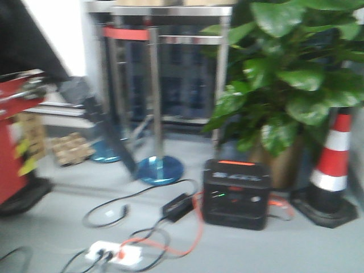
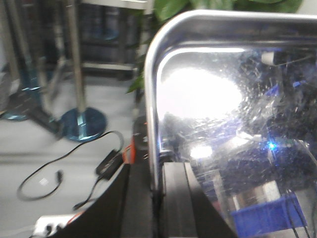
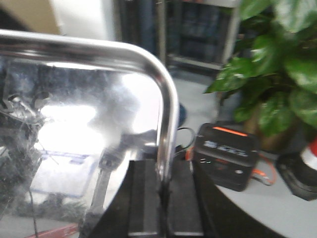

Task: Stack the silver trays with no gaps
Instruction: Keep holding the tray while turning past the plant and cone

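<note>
Left wrist view, nearest the lens: left gripper (image 2: pixel 157 203), black fingers (image 2: pixel 181 198) pinched tight on the thin out-turned rim of a shallow, mirror-shiny stainless-steel silver tray (image 2: pixel 223 114). No gap visible between pads and metal. Tray off the floor, rounded corner up and to the left, glossy face filling the right half of the view under glare and smeared reflections. Beyond it, on the grey floor (image 2: pixel 44 148): a looping black cable (image 2: pixel 42 181), a black power brick (image 2: pixel 109 161), then the round blue base of a steel stanchion post (image 2: pixel 81 124).

Right wrist view, nearest: right gripper (image 3: pixel 162 198), clamped the same way on a silver tray rim, rounded corner up and to the right, shiny face filling the left half. Cannot tell whether one tray or more between the two grippers. Farther off: a boxy black power station with an orange strip (image 3: pixel 225 156) on the floor, then a broad-leaved green potted plant (image 3: pixel 277 64).

Exterior front view, blurred: white power strip (image 1: pixel 108 250) at the near edge of the floor, tangled with black and orange leads. Behind, the power brick, power station and blue-based post. At the right edge, an orange-and-white traffic cone (image 1: pixel 334 165). At the left edge, a red cart (image 1: pixel 14 136). Farthest back, a steel shelf frame (image 1: pixel 170 40).
</note>
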You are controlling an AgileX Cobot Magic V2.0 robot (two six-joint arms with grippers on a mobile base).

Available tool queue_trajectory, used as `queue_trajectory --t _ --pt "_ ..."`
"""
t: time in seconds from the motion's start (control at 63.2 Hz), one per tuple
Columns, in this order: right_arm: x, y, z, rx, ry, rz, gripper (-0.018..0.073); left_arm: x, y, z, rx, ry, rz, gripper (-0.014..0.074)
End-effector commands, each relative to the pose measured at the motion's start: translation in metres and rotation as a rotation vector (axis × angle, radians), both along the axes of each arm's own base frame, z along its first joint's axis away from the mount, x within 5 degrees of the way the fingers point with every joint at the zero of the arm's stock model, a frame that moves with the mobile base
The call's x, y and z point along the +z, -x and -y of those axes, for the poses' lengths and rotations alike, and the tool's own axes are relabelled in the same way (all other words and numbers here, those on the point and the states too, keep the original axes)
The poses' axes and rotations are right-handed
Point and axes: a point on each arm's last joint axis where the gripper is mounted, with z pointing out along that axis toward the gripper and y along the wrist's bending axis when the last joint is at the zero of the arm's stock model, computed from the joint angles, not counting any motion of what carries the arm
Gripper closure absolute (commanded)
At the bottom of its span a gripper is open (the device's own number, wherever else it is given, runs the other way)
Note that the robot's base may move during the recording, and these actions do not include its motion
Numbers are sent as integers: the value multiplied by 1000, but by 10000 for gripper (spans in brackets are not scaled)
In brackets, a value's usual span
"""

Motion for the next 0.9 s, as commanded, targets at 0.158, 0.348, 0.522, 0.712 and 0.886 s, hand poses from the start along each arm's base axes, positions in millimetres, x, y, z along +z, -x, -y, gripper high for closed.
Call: queue_trajectory --t 0.158,0.348,0.522,0.712,0.886 --pt "30 7 -31 303 -186 256 637 14 3 8 -67 65 93 614" --pt "30 7 -31 307 -188 260 637 14 3 8 -67 65 93 614" --pt "31 7 -32 315 -193 267 637 14 3 8 -67 65 93 614" --pt "31 7 -32 318 -195 270 637 14 3 8 -67 65 93 614" --pt "31 7 -32 318 -195 270 637 14 3 8 -67 65 93 614"
